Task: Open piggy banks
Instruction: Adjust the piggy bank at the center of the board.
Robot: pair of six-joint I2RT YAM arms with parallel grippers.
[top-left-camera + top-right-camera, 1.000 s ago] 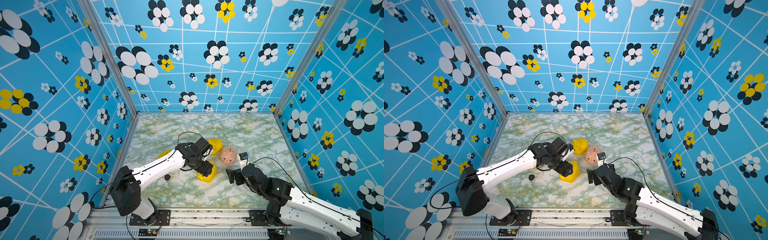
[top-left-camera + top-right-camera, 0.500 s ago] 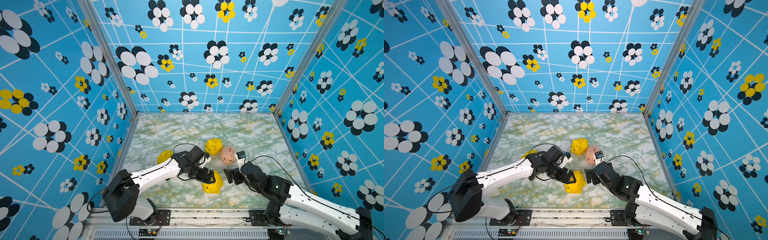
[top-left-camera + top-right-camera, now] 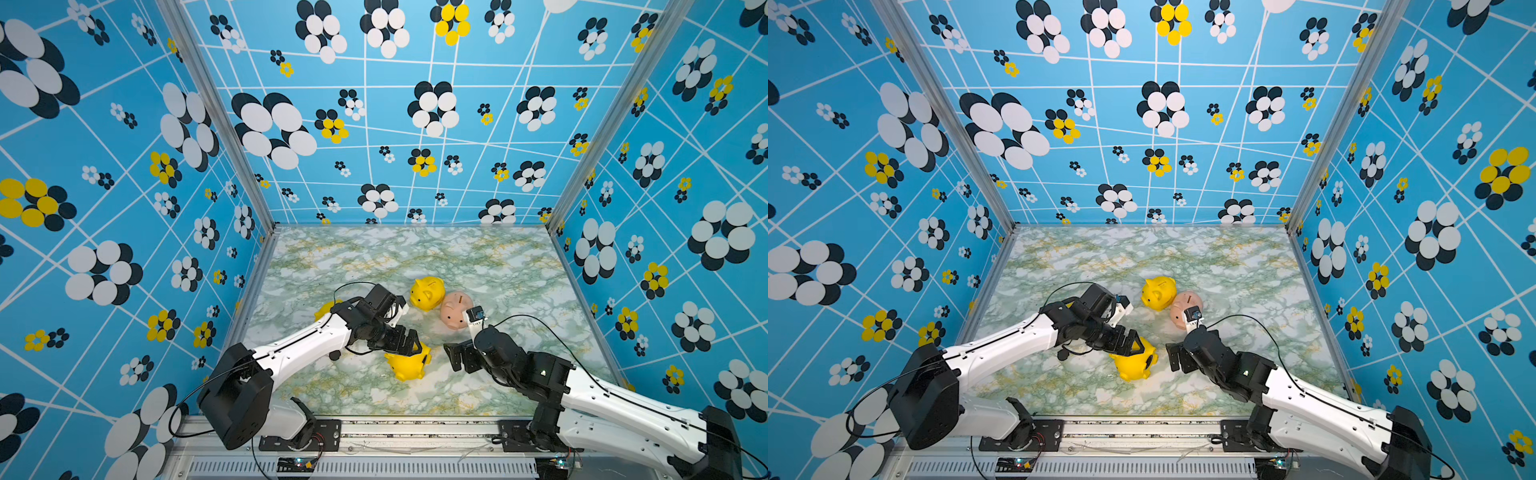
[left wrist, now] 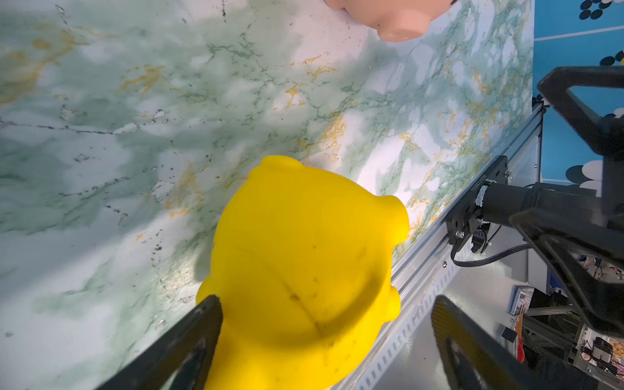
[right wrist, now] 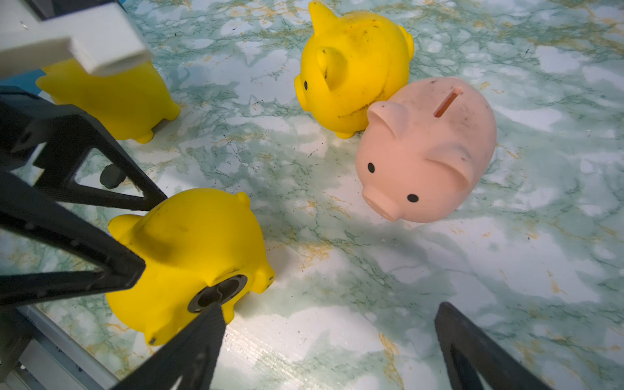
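The yellow piggy bank [image 3: 407, 365] lies tipped on its side on the table [image 3: 478, 257], near the pink piggy bank [image 3: 455, 309] on the side toward the arm bases. Its round black plug [image 5: 219, 292] faces the right gripper [image 5: 329, 307], which hangs open just beside it. The left gripper [image 4: 326, 300] straddles the bank's back, jaws spread wide and not clamping. The bank is smooth, rounded, scuffed plastic, and its plug sits recessed.

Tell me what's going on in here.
Two robot arms are working on opening piggy banks. The left gripper has its fingers open on either side of a yellow piggy bank tipped over on the table, its black belly plug still in. The right gripper, also open, hovers close to that plug. Another yellow bank and the pink bank stand upright, touching.
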